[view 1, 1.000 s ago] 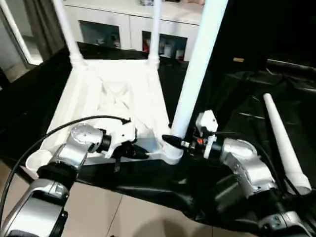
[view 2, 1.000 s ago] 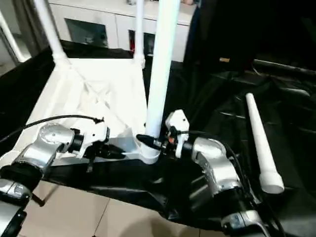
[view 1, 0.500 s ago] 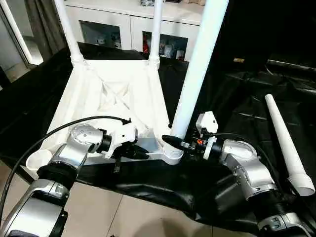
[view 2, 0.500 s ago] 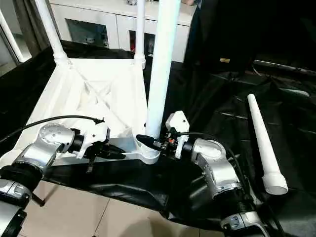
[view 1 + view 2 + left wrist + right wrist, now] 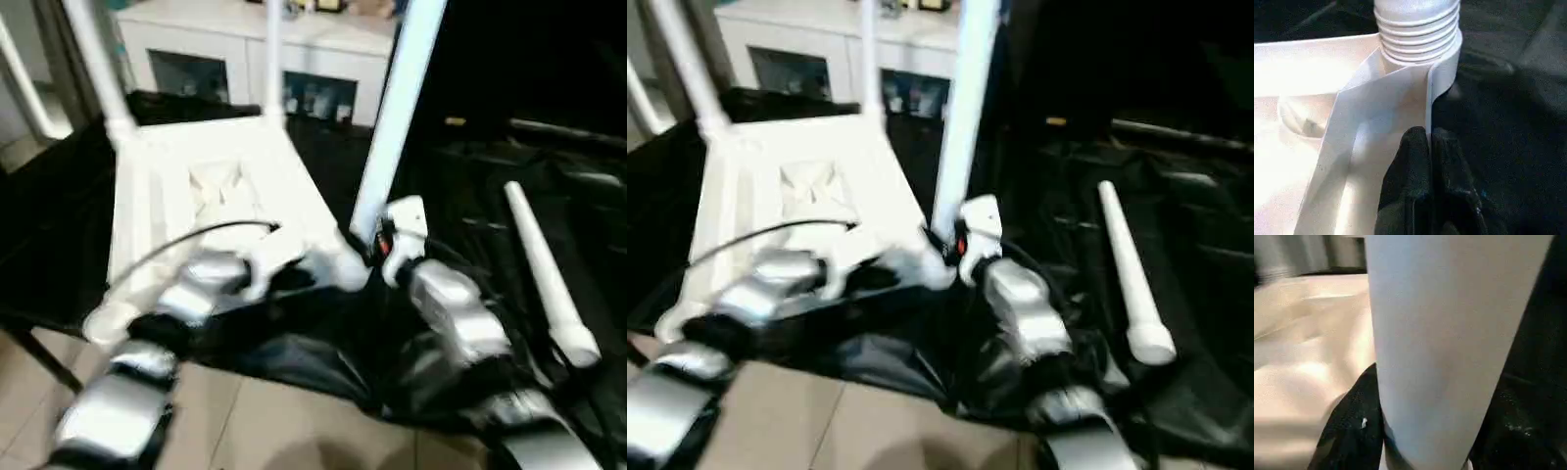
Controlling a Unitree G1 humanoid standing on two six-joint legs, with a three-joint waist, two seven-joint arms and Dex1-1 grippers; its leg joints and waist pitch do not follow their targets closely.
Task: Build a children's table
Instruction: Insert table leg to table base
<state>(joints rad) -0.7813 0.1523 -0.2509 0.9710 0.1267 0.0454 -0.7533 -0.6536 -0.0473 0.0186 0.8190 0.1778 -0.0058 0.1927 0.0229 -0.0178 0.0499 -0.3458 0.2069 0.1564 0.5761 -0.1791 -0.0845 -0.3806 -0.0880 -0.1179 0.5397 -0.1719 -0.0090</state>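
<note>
Table top [image 5: 211, 186] upside down on black sheet [image 5: 470, 186], centre-left of the head view, three legs standing up from it. Near leg [image 5: 392, 117] rising from the corner socket [image 5: 1418, 29], ribbed end only partly in. Left gripper [image 5: 1427, 147] pressed together, pinching the top's thin wall just beside that socket. Right gripper [image 5: 1400, 440] clamped around near leg, one black finger [image 5: 1352, 431] showing. Loose leg [image 5: 544, 274] lying at 3 o'clock, well apart. Cabinet [image 5: 294, 59] at 12 o'clock
</note>
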